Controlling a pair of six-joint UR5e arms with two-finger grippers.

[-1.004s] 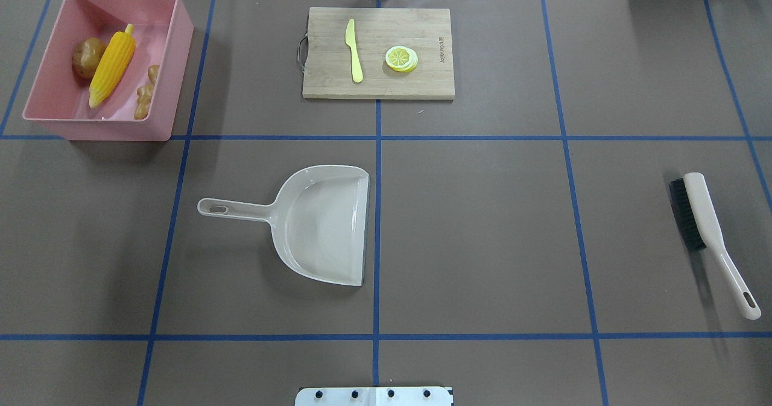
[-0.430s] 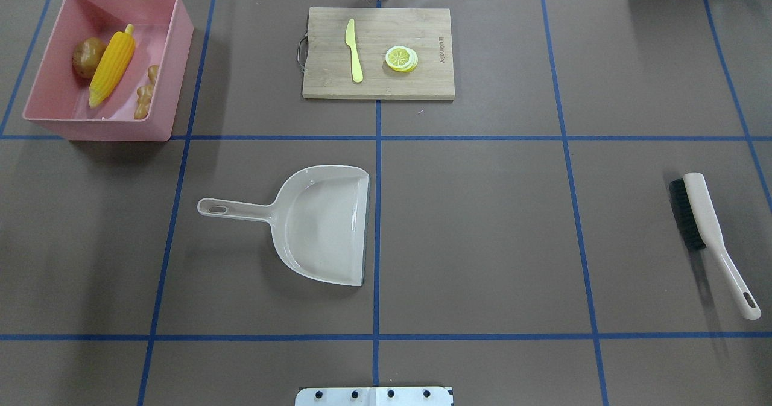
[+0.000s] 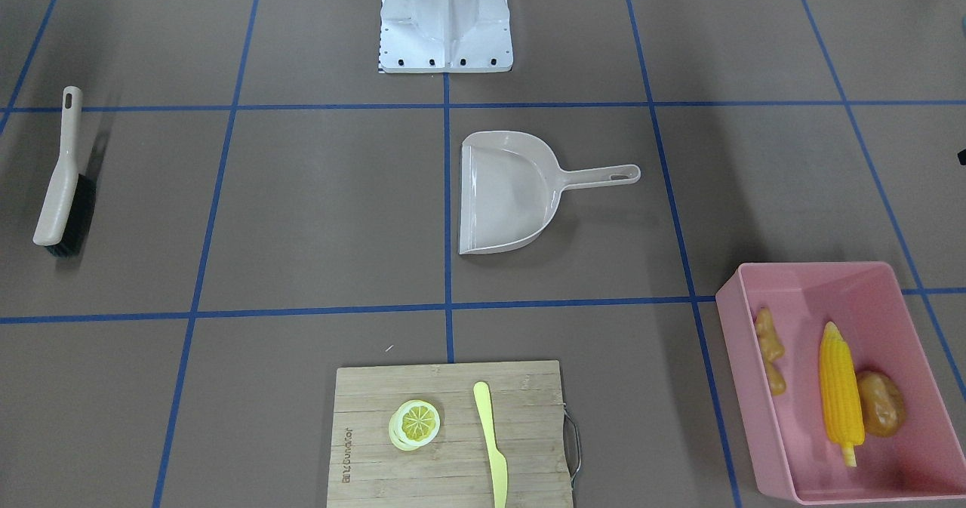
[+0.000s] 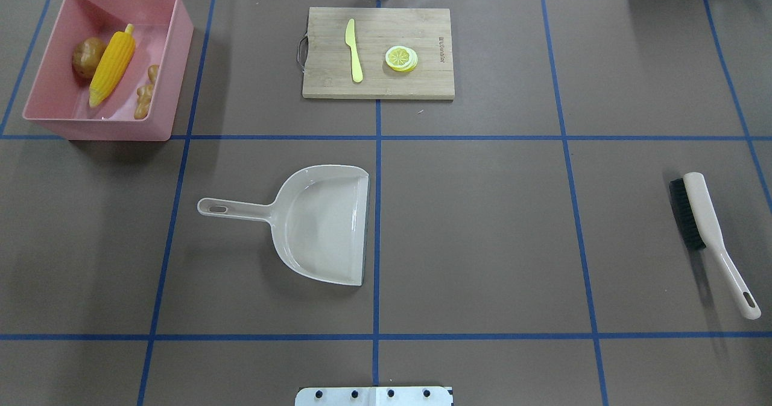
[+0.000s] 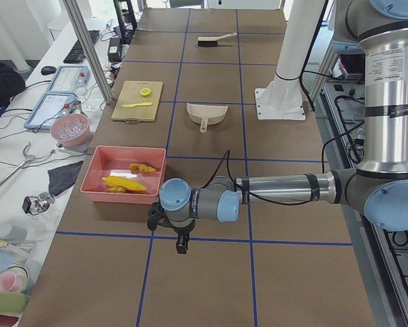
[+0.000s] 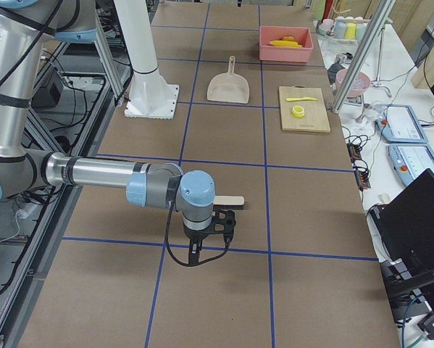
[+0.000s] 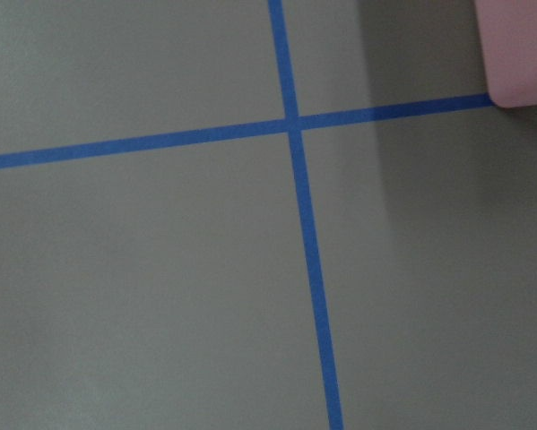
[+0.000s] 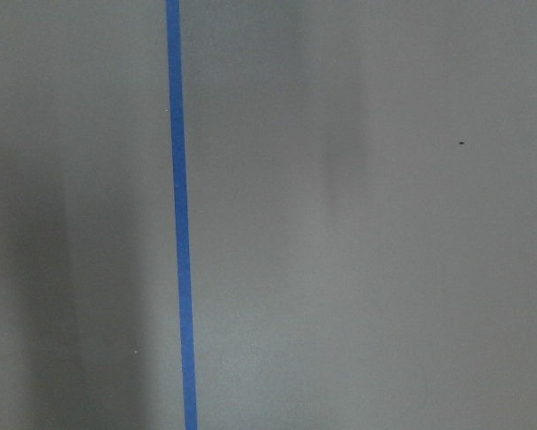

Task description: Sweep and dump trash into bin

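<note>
Three toy foods lie inside the pink bin [image 4: 181, 74] at the far left corner of the bench [image 4: 482, 213]: a long yellow corn cob [image 4: 113, 64] slanted across the middle, a brown potato [image 4: 87, 57] touching its left side, and a knobbly tan ginger root [image 4: 145, 95] against the right wall, which hides part of it. Among the writing I can spot is a small mark burned into the cutting board [image 4: 422, 26], too small to read. On that board rest a yellow knife [image 4: 354, 50] and a lemon slice [image 4: 401, 58], apart from each other. The beige dustpan [image 4: 325, 225] sits mid-bench and the brush [image 4: 705, 219] far to the right. The left claw [image 5: 179, 242] hangs near the bin and the right claw [image 6: 202, 243] near the brush. Both show only from the sides, and their fingers are wide open.
</note>
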